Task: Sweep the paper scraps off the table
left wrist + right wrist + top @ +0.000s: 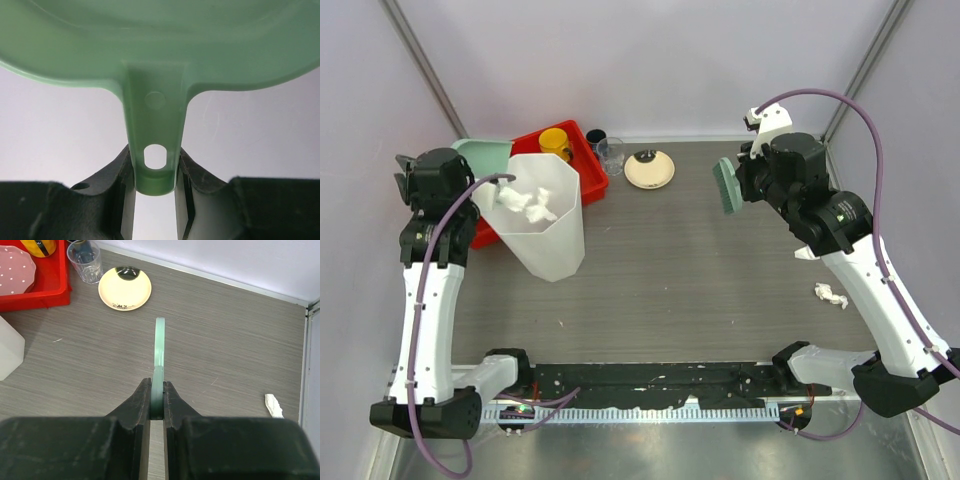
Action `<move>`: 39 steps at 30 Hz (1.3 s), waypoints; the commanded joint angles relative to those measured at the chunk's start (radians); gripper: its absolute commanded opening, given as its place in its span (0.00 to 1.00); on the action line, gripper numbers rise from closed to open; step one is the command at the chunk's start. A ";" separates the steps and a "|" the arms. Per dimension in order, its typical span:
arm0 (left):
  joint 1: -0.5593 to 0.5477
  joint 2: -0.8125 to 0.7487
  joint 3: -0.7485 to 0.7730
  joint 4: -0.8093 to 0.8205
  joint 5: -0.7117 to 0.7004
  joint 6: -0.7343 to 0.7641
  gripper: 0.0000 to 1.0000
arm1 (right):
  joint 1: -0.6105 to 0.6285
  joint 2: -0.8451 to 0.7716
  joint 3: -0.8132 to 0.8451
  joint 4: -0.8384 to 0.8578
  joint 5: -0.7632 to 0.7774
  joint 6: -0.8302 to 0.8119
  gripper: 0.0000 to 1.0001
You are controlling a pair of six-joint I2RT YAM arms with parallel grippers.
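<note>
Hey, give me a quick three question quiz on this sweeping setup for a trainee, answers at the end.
1. True or false: the left gripper is shut on the dustpan's handle.
2. The right gripper grips: A) a sponge B) a brush C) nothing?
3. Fill in: two loose scraps lie on the table's ____ side.
Key: 1 true; 2 B; 3 right.

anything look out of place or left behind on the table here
Two crumpled paper scraps lie on the table near its right edge, apart from the rest: the other scraps sit inside the white bin at the left. Nothing else looks spilled or tipped.
</note>
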 commanded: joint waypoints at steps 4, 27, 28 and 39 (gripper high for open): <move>-0.057 -0.031 -0.003 0.197 0.005 0.202 0.00 | 0.001 -0.022 0.002 0.061 -0.002 -0.016 0.01; -0.523 0.498 0.803 -0.237 -0.052 -1.030 0.00 | -0.079 -0.016 -0.027 0.073 0.289 -0.039 0.01; -0.550 0.532 0.848 -0.280 0.015 -1.090 0.00 | -0.100 -0.020 -0.028 0.073 0.297 -0.045 0.01; -0.833 0.732 0.720 -0.475 0.594 -1.488 0.00 | -0.296 -0.037 -0.146 0.108 0.619 -0.179 0.01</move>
